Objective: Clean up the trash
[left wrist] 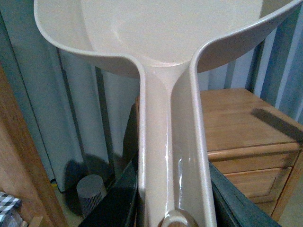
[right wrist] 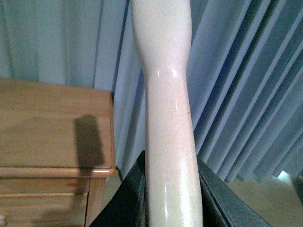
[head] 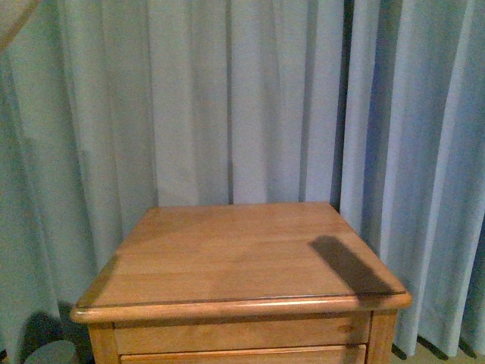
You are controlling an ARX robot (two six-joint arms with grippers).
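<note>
The trash is out of view in every frame. My left gripper is shut on the handle of the pinkish dustpan, whose wide scoop fills the upper part of the left wrist view and holds nothing that I can see. My right gripper is shut on the smooth pinkish handle of the brush; its bristles are out of view. Neither arm shows in the front view.
A wooden nightstand with drawers stands ahead, its top bare but for a shadow; it also shows as nightstand and nightstand. Grey-blue curtains hang behind. A small grey ribbed bin sits on the floor left of the nightstand.
</note>
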